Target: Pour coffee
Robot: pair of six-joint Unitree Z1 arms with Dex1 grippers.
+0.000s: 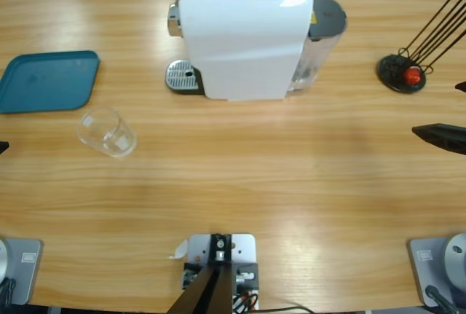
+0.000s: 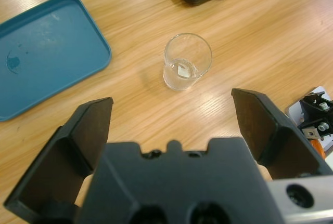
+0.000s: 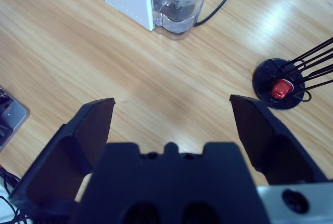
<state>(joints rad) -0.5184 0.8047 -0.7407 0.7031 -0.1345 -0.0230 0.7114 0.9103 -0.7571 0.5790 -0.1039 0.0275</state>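
A clear glass stands upright on the wooden table, left of the middle, in front of the white coffee machine. In the left wrist view the glass looks empty; no coffee shows anywhere. My left gripper is open, a short way back from the glass and pointed at it, with nothing between its fingers. My right gripper is also open over bare table near the right edge, holding nothing. In the high view only black jaw tips poke in at the side edges.
A blue tray lies at the far left, beside the glass. The machine's metal drip tray faces left and its water tank sits at its right end. A black wire capsule holder with a red capsule stands back right.
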